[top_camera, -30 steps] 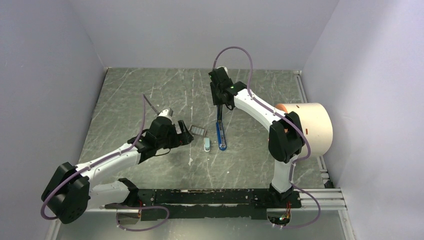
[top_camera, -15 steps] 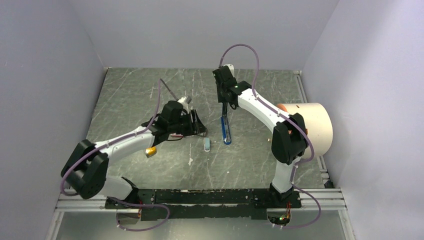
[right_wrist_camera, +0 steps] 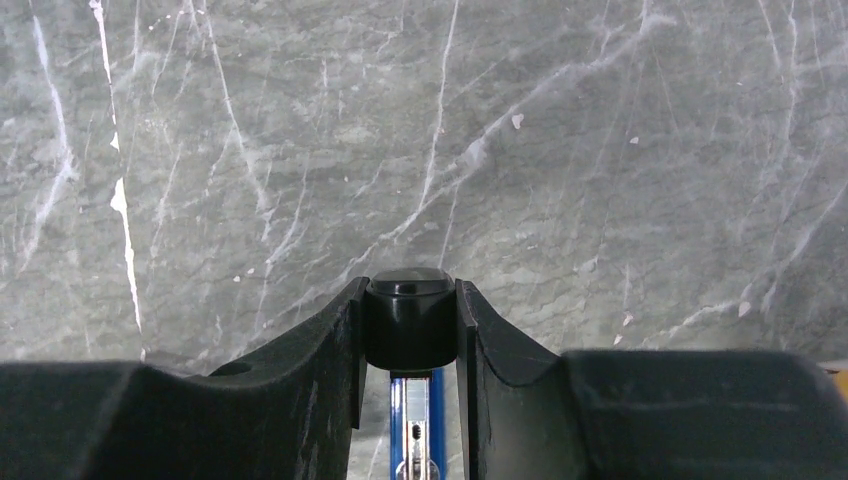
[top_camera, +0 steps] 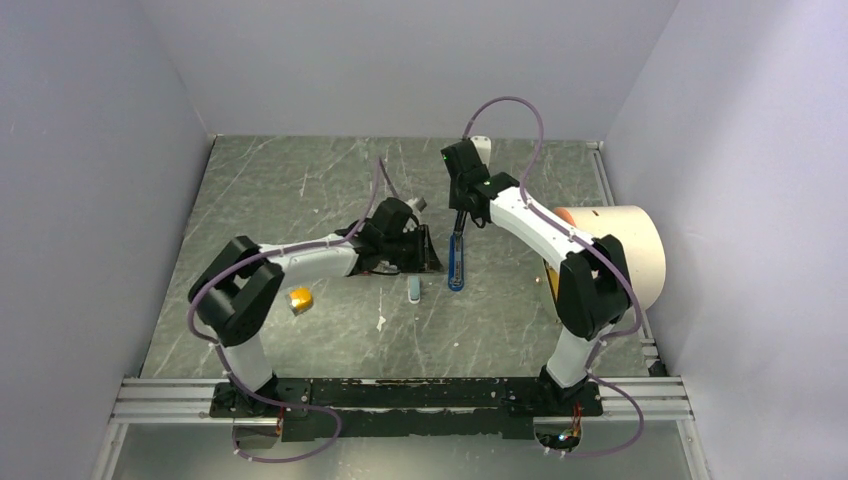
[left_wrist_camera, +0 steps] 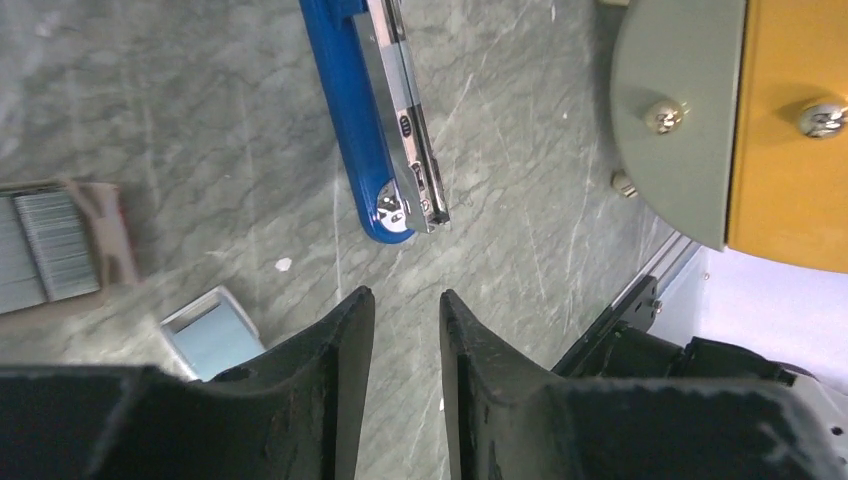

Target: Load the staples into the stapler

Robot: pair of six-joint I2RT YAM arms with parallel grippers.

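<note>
The blue stapler lies on the table with its metal rail exposed. My right gripper is shut on its raised black end, and the blue base shows below between the fingers. The staples are silvery strips in a brown cardboard tray at the left edge of the left wrist view. My left gripper hovers just short of the stapler's front tip. Its jaws stand a narrow gap apart with only bare table between them. In the top view my left gripper covers the tray.
A small light-blue box lies in front of the left gripper, also seen in the left wrist view. An orange-yellow block sits near the left arm's elbow. A big cream cylinder stands at the right.
My left arm has swung right and forward towards the stapler, and its jaws have narrowed from wide apart. The right gripper has shifted slightly right with the stapler.
</note>
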